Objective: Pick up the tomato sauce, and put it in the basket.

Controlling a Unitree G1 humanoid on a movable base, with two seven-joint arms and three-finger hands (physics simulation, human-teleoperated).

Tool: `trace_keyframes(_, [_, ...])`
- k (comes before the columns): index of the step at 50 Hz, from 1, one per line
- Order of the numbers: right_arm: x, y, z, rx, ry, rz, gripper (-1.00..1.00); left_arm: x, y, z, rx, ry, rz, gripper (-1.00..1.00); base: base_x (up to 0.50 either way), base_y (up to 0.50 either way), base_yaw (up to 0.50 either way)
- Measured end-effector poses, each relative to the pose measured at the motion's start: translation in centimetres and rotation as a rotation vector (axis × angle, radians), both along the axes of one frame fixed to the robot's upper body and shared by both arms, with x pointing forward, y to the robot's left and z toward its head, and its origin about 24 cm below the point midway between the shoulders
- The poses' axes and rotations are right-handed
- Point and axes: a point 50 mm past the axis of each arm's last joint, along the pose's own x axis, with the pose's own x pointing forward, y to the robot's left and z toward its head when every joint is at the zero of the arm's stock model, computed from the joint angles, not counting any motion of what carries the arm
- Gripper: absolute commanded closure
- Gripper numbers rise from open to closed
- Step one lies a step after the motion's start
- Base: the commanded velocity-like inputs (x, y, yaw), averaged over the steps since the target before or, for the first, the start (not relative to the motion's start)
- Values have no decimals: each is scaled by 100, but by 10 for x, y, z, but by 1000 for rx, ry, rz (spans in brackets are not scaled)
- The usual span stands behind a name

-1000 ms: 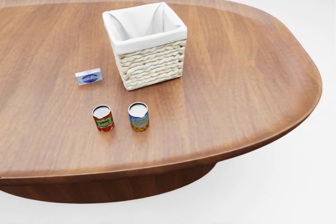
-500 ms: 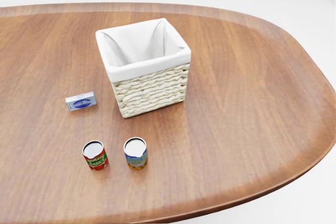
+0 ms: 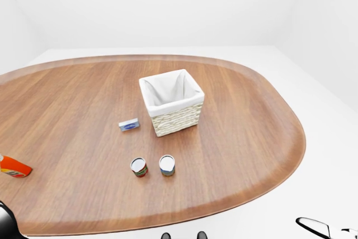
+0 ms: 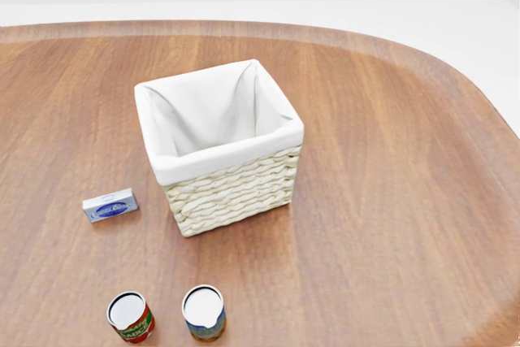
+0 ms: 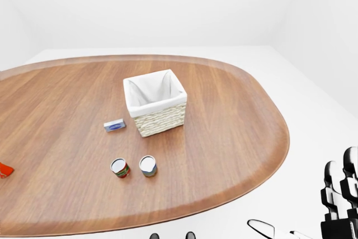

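The wooden table carries the lined wicker basket near its middle, and below the basket in the head view stand two look-alike cans close together, so the main risk I see is a reach that closes on the blue-labelled can or knocks it over. The tomato sauce, red-labelled and upright, is the left of the pair. The right hand shows only as dark fingers at the right-eye view's lower right corner, well off the table, and I cannot tell whether it is open; the left hand shows only as a dark part at the left-eye view's lower left corner.
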Motion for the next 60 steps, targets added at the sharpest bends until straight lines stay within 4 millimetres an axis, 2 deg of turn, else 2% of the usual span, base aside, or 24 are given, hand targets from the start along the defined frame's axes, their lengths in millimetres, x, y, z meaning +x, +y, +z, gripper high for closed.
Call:
trace_keyframes(9, [1,1,0,1,-4,3,-100,1,0,-1,-3,5,3,-100,40,0,0])
trace_keyframes(21, [-3,0,-1,4,7,-17,-100,2,-1,-2,-2,10,2,-100,0,0,0])
trace_keyframes(27, [-3,0,-1,3,10,-22,-100,-3,-5,2,49,3,41,-100,0,0,0])
trace_keyframes(36, [-3,-1,-1,-1,9,-24,-100,-15,-25,8,269,29,163,-100,0,0,0])
trace_keyframes(43, [-3,-1,-1,-2,7,-23,-100,-17,-58,2,537,50,193,-100,0,0,0])
trace_keyframes(51, [-3,-1,-1,-4,6,-23,-100,1,-92,-25,816,277,121,-100,0,0,0])
trace_keyframes(60, [-2,0,-1,-5,4,-23,-100,19,-112,-61,1030,527,40,-100,0,0,0])
